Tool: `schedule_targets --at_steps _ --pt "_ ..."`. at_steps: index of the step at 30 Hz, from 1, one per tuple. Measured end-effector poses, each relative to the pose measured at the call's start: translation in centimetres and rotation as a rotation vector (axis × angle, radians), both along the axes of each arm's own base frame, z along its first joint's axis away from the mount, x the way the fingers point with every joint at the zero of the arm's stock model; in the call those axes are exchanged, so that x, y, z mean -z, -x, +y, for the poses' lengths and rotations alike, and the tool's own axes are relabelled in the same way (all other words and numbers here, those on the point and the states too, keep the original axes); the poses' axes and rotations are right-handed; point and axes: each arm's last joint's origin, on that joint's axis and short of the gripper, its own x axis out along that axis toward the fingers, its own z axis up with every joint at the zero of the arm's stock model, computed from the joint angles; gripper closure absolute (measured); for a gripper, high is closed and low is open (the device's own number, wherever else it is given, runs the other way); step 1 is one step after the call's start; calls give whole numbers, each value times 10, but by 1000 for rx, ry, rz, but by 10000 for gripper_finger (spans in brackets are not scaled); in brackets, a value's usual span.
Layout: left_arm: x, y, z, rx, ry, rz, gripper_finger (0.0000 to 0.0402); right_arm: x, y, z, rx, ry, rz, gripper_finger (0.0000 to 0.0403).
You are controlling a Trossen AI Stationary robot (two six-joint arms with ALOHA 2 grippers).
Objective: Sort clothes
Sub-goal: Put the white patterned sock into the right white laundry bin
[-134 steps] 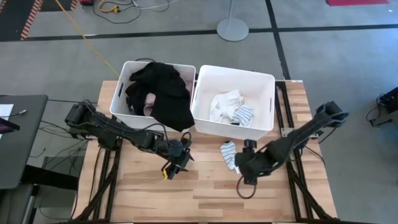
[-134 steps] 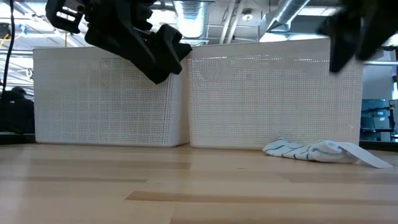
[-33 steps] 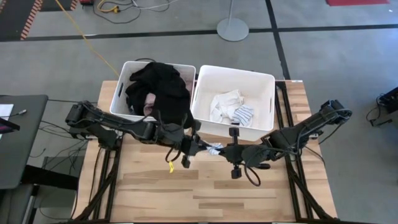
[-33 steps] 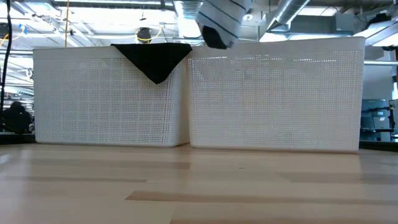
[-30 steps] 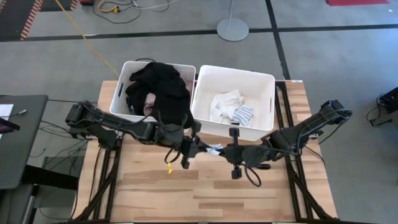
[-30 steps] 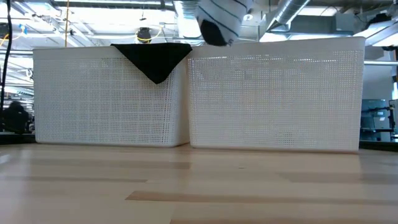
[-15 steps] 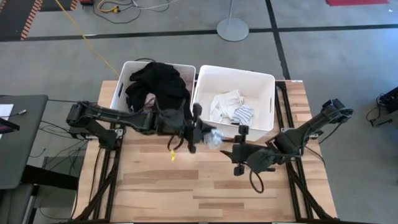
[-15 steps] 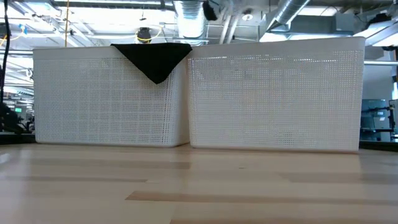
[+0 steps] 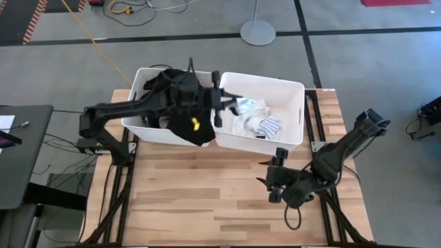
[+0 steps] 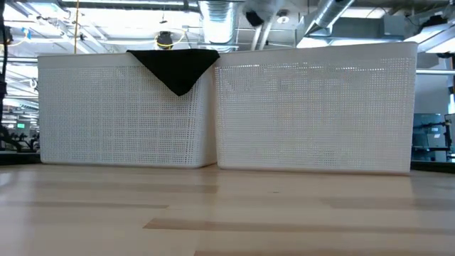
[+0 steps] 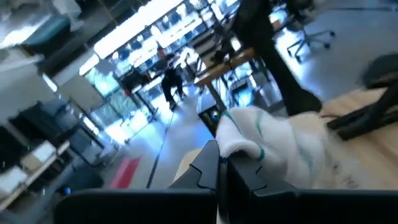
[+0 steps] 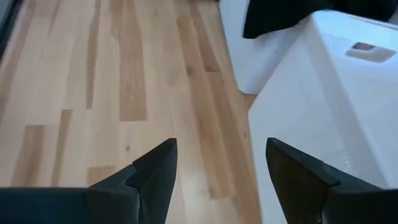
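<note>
From above, your left gripper (image 9: 224, 103) is raised over the near-left part of the right bin (image 9: 295, 88), close to the rim shared with the left bin (image 9: 138, 77), and it has a white sock (image 9: 240, 105) pinched in it. More white and striped socks (image 9: 258, 122) lie on that bin's floor. A black garment (image 9: 180, 100) fills the left bin and spills over its front edge. Your right gripper (image 9: 270, 182) is held well above the wooden table (image 9: 179, 200), in front of the right bin, with bare boards all around it.

From table height, both bins stand side by side with their walls touching, and a triangle of the black garment (image 10: 176, 70) hangs over the left bin's front rim. The tabletop in front of them is open.

In your left wrist view, the fingers are closed tight on the sock's (image 11: 273, 140) cuff, which has a thin teal stripe.

In your right wrist view, the right gripper (image 12: 227, 168) has its fingers spread wide and holds nothing. It is over bare boards, and the bin wall (image 12: 329, 106) and the hanging black fabric (image 12: 280, 15) are ahead.
</note>
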Motion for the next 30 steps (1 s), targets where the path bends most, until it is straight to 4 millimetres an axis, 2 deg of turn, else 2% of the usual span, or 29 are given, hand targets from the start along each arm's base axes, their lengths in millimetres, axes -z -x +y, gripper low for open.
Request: schedule_targets --at_steps 4,6,11,18,25,30 --pt "9 -12 20 -15 45 -2 401 10 -3 7 3 -6 13 143" --pt "21 -18 27 -26 66 42 401 15 -5 11 7 -5 24 143" --pt "36 -42 36 -32 78 88 401 27 -13 18 16 -10 34 143" --pt "55 -61 44 -46 100 163 399 41 -18 27 39 -24 57 143" --pt "57 -55 62 -90 167 177 396 43 -14 31 74 -74 46 143" --pt "67 -51 70 -5 276 256 395 43 -12 35 64 -76 38 143"
